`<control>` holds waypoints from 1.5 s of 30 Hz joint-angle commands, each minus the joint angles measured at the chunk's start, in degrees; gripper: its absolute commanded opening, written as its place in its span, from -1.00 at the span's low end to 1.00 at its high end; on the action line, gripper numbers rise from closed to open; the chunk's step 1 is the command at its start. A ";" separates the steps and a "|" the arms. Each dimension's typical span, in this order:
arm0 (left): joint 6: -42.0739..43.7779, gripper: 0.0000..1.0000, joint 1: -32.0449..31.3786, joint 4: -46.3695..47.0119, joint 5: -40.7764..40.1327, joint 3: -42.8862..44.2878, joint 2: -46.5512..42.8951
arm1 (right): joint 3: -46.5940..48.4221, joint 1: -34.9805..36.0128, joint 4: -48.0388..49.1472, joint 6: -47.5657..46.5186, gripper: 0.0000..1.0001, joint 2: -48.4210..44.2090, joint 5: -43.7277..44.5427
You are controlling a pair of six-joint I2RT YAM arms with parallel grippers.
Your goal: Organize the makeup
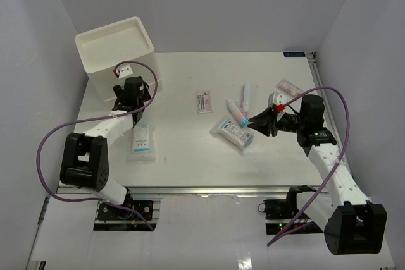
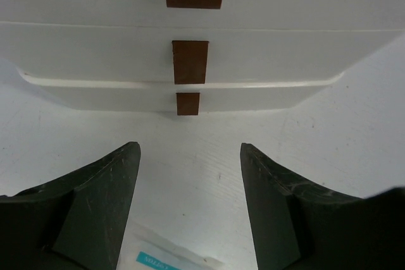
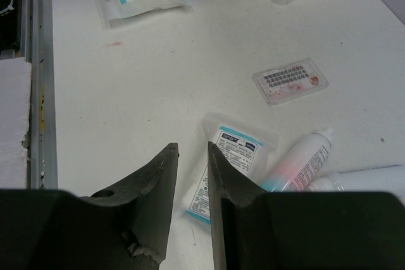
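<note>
The makeup is all lying loose on the counter (image 1: 183, 74), outside the white drawer box (image 1: 117, 45). One sachet pack (image 1: 142, 140) is right under the left claw (image 2: 190, 150). Another sachet (image 1: 230, 132) is touching a pink-blue tube (image 1: 237, 113), with a second tube (image 1: 247, 95) beside it. A flat packet (image 1: 204, 101) is sitting mid-counter and a second packet (image 1: 290, 86) far right. The left claw is hanging wide open, gripping nothing, facing the box's brown tabs (image 2: 190, 61). The right claw (image 3: 192, 147) is barely cracked open, gripping nothing, hovering by the middle sachet.
</note>
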 commanded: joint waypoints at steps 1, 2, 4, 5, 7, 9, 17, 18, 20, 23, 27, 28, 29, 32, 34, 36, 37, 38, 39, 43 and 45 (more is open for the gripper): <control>-0.68 0.51 0.36 7.81 -5.74 2.03 3.22 | 0.99 -0.28 0.34 0.14 -0.36 0.50 -1.21; -0.22 0.51 0.37 8.48 -6.49 2.53 4.31 | 0.98 -0.35 0.35 0.14 -0.36 0.50 -1.17; 0.56 0.51 0.36 9.71 -7.44 3.71 6.39 | 0.98 -0.50 0.30 0.14 -0.36 0.50 -1.17; 0.97 0.51 0.40 10.39 -7.63 4.21 7.24 | 0.98 -0.59 0.30 0.14 -0.36 0.51 -1.17; 1.58 0.50 0.40 11.12 -7.90 5.77 8.98 | 0.98 -0.68 0.30 0.14 -0.36 0.60 -1.17; 2.28 0.48 0.40 11.16 -8.32 7.18 9.92 | 0.98 -0.80 0.30 0.06 -0.36 0.72 -1.17; 5.43 0.30 0.72 12.75 -9.66 9.28 10.73 | 1.03 -0.94 0.12 -0.17 -0.36 1.39 -0.90; 5.89 0.27 0.89 12.61 -9.50 9.74 10.98 | 1.07 -0.96 0.10 -0.21 -0.36 1.47 -0.88; 6.24 0.17 1.18 12.14 -9.15 10.65 11.50 | 1.02 -1.08 0.09 -0.21 -0.36 1.42 -0.82; 6.70 0.01 1.49 11.59 -8.49 11.18 12.00 | 1.07 -1.41 0.03 -0.21 -0.36 1.47 -0.88; 6.02 -0.14 1.68 10.99 -7.69 10.44 11.89 | 1.07 -1.78 0.03 -0.21 -0.36 1.56 -1.04; 5.77 -0.18 1.72 10.94 -7.43 10.04 11.76 | 1.07 -1.91 0.03 -0.20 -0.36 1.56 -1.08; 5.69 -0.20 1.79 10.80 -7.29 9.62 11.76 | 1.07 -1.98 0.03 -0.13 -0.36 1.56 -1.08; 5.14 -0.45 1.97 10.40 -6.06 8.74 11.11 | 1.07 -2.19 0.03 -0.11 -0.36 1.54 -1.17; 4.91 -0.56 1.90 10.32 -5.38 8.22 10.57 | 1.07 -2.34 0.03 -0.03 -0.36 1.47 -1.24; 4.13 -0.72 1.96 9.89 -4.32 7.08 9.40 | 1.07 -2.41 0.10 0.03 -0.36 1.41 -1.32; 3.69 -0.79 1.97 9.68 -3.81 6.37 8.77 | 1.07 -2.43 0.12 0.06 -0.36 1.38 -1.34; 3.17 -0.81 1.92 9.52 -3.39 5.38 8.09 | 1.07 -2.43 0.12 0.06 -0.36 1.38 -1.34; 2.80 -0.83 1.90 9.46 -3.01 4.61 7.45 | 1.07 -2.43 0.12 0.06 -0.36 1.33 -1.34; 0.33 -0.88 1.97 8.35 -0.52 1.58 3.85 | 1.06 -2.52 0.12 0.06 -0.36 1.22 -1.43; -1.81 -0.90 1.90 7.01 1.39 0.06 1.23 | 1.07 -2.60 0.12 0.14 -0.36 1.21 -1.51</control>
